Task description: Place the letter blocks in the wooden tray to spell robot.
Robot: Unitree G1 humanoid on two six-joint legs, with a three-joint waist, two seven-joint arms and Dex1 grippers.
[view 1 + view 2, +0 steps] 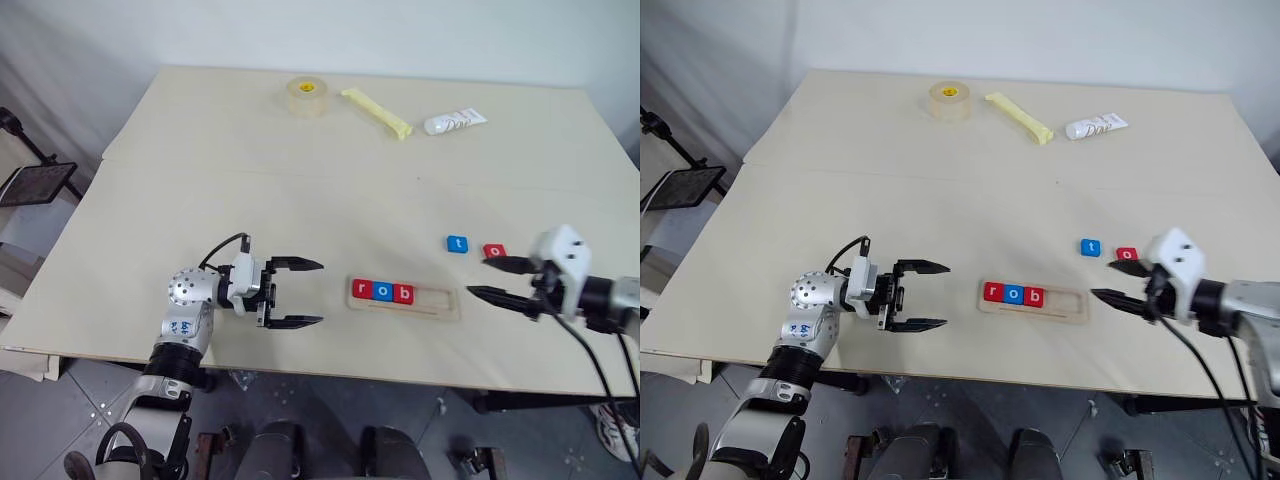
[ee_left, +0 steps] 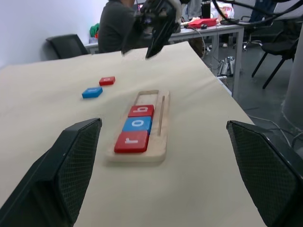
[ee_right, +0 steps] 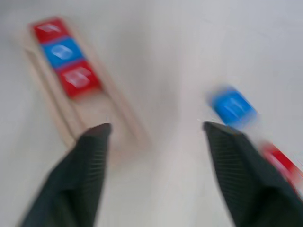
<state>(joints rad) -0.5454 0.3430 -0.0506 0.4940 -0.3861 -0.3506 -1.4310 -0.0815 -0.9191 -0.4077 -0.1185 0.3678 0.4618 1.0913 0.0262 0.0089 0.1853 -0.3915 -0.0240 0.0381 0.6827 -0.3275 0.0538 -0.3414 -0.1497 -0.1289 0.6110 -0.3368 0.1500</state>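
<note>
The pale tabletop carries a wooden tray near its front edge, with red r, blue o and red b tiles filling its left part. Just right of the tray and farther back lie a blue t tile and a red o tile, side by side. Along the far edge sit a tape roll, a yellow stick and a white tube.

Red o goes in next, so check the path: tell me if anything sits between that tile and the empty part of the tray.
Only the right gripper does, hovering above the table. The red o tile lies on bare table beyond the tray's empty end; the blue t tile sits beside it, off that line.
</note>
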